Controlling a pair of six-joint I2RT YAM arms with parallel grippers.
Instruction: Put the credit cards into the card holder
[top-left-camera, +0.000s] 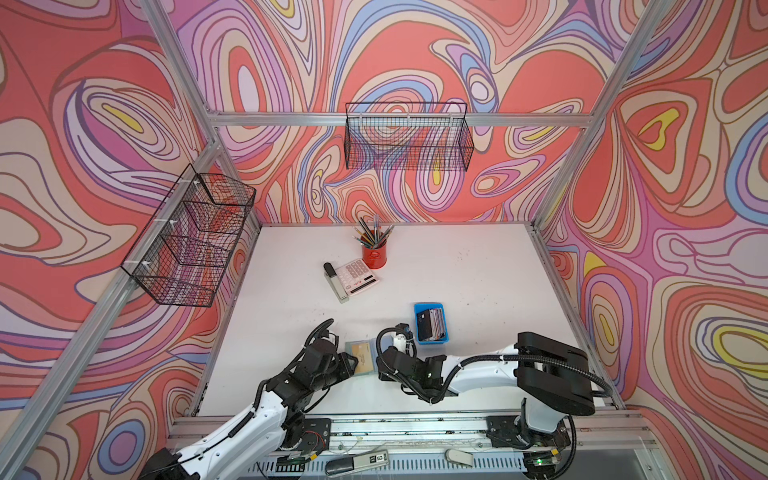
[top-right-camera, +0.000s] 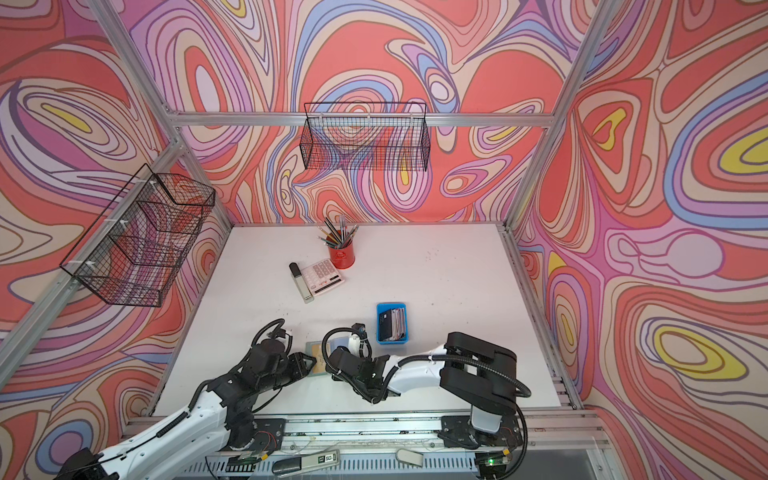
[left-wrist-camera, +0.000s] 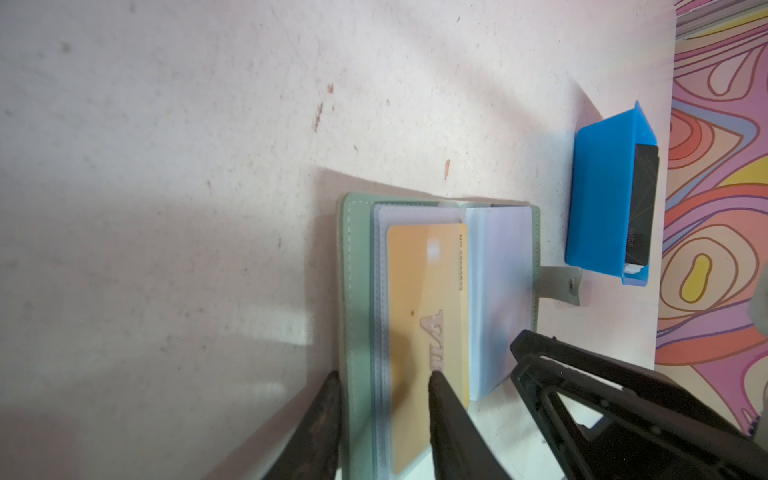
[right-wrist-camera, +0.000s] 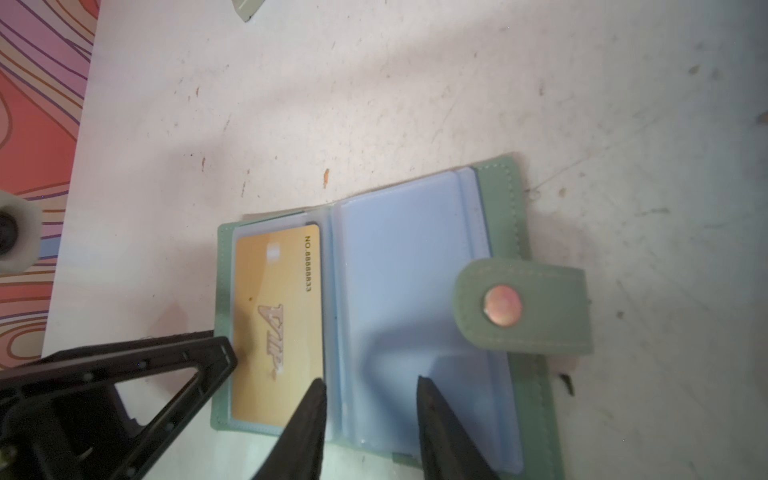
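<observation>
The sage-green card holder (top-left-camera: 350, 346) (top-right-camera: 311, 345) lies open on the white table between my two grippers. In the wrist views its green cover (left-wrist-camera: 357, 291) (right-wrist-camera: 505, 208) frames clear sleeves, and the snap tab (right-wrist-camera: 528, 307) is folded over one page. A gold credit card (left-wrist-camera: 419, 299) (right-wrist-camera: 274, 291) sits in a sleeve. My left gripper (left-wrist-camera: 384, 376) is open, one finger at the cover's outer edge and one on the gold card. The right gripper (right-wrist-camera: 370, 380) is open over the empty sleeves. More credit cards (top-left-camera: 432, 324) (top-right-camera: 392, 326) stand in a blue tray (top-left-camera: 429, 305) (top-right-camera: 390, 305) (left-wrist-camera: 602, 187).
A red cup of pencils (top-left-camera: 374, 255), a calculator (top-left-camera: 357, 276) and a grey-and-black stapler (top-left-camera: 334, 282) sit farther back on the table. Black wire baskets hang on the back wall (top-left-camera: 409, 137) and the left wall (top-left-camera: 187, 245). Aluminium frame rails border the table.
</observation>
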